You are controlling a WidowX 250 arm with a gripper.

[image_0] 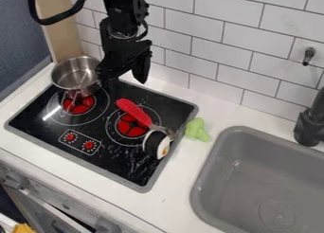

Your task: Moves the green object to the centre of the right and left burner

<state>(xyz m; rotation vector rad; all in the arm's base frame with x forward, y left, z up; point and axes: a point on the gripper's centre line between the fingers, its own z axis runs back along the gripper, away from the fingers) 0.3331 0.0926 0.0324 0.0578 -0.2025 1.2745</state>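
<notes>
The black gripper (124,79) hangs above the back of the stove, just right of the metal pot, with its two fingers apart and nothing between them. A light green object (197,129) lies on the white counter between the stove's right edge and the sink, lower and to the right of the gripper. On the black cooktop (117,154) are the left burner (78,105) and the right burner (132,126), both showing red centres.
The metal pot (77,75) is at the cooktop's back left, by the left burner. A red-handled utensil (134,111) lies across the right burner, touching a sushi-like toy (156,144). A grey sink (256,180) with a black faucet (309,125) is at the right; a tiled wall (215,47) stands behind.
</notes>
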